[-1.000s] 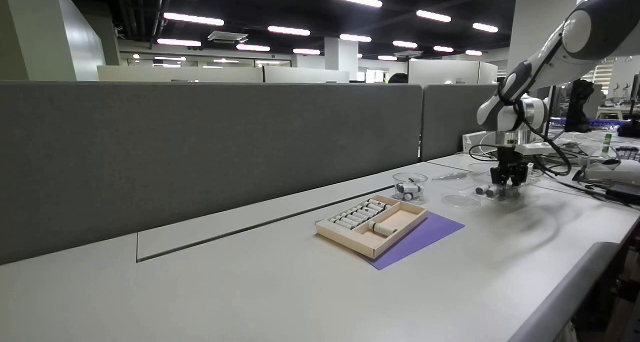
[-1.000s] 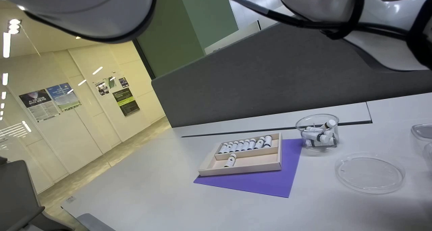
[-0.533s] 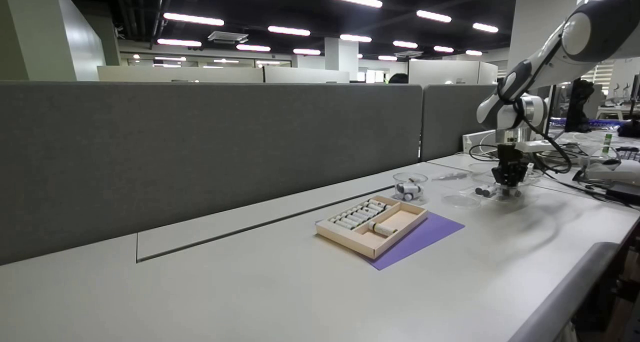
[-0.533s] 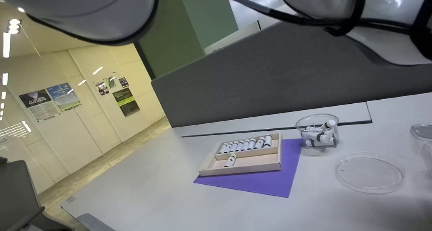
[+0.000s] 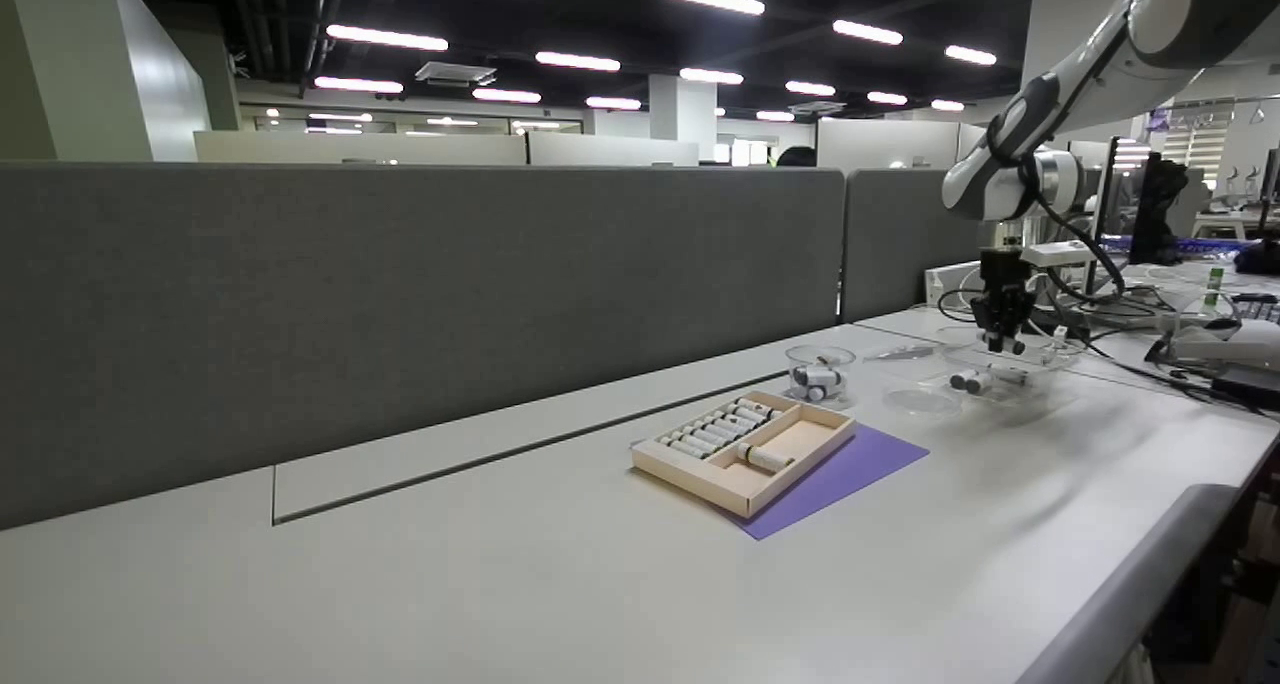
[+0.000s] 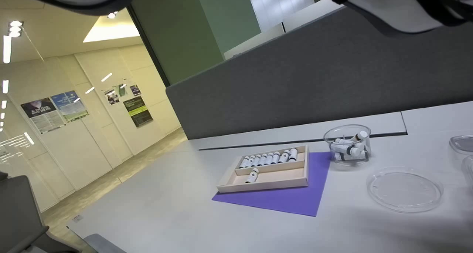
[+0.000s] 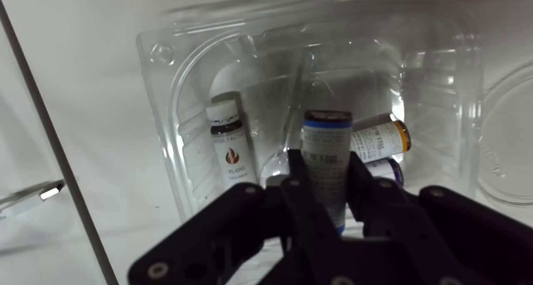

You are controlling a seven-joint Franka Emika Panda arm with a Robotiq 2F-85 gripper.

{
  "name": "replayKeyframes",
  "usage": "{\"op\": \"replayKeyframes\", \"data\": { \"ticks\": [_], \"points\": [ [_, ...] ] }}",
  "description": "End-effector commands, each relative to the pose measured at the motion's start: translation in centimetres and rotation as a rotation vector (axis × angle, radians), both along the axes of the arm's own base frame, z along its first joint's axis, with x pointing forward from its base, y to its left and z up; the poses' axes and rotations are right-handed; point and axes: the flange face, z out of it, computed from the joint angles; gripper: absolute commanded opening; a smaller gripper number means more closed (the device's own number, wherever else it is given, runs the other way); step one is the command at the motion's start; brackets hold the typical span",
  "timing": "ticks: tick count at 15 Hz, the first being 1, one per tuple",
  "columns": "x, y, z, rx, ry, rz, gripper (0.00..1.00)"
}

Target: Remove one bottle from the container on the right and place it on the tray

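The black jointed fingers (image 7: 297, 168) pinch a small cylindrical bottle (image 7: 327, 160), with a white printed label and blue bands, from both sides. They hold it over the inside of a low, clear plastic container (image 7: 163, 54); whether it clears the rim cannot be told. In that container lie a white-capped bottle (image 7: 234, 156) with a flame mark on its label, an orange-banded bottle (image 7: 377, 142) and a dark-blue-banded bottle (image 7: 383, 170), the last two side by side and partly hidden.

The white counter (image 5: 450, 584) has its back edge along a grey upright partition (image 5: 450, 294) and its front edge capped by a rounded grey strip (image 5: 1135, 584); the container stands between these edges. In both exterior views a flat, rectangular tan wooden tray (image 6: 226, 189) rests on a purple flat sheet (image 6: 316, 182), nearer than the container to the counter's front corner, which bears a small pale sticker (image 6: 77, 218). A row of white-labelled bottles (image 6: 269, 158) lies in the tray's compartment toward the back edge; a single white-labelled bottle (image 6: 252, 175) lies in the one toward the front edge. Near the tray, close to the back edge, a round clear cup (image 6: 343, 131) holds several loose bottles (image 6: 345, 149); a shallow round clear dish (image 6: 405, 194) lies nearer the front edge.
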Motion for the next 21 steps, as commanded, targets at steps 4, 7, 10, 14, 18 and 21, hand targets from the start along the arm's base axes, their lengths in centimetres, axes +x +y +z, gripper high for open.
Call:
{"op": "replayKeyframes", "data": {
  "ticks": [4, 7, 10, 14, 18, 21],
  "points": [
    [1.3, 7.4, 1.5, -0.081, 0.056, 0.156, 0.05],
    [2.6, 12.5, 1.0, -0.118, 0.033, 0.261, 0.05],
    [3.5, 17.6, 0.6, -0.129, 0.024, 0.332, 0.05],
    [3.2, 23.8, 0.6, -0.075, 0.13, 0.384, 0.05],
    [3.1, 28.4, 0.7, 0.021, 0.228, 0.437, 0.05],
    [4.0, 30.6, -0.1, 0.076, 0.221, 0.469, 0.05]
  ]
}}
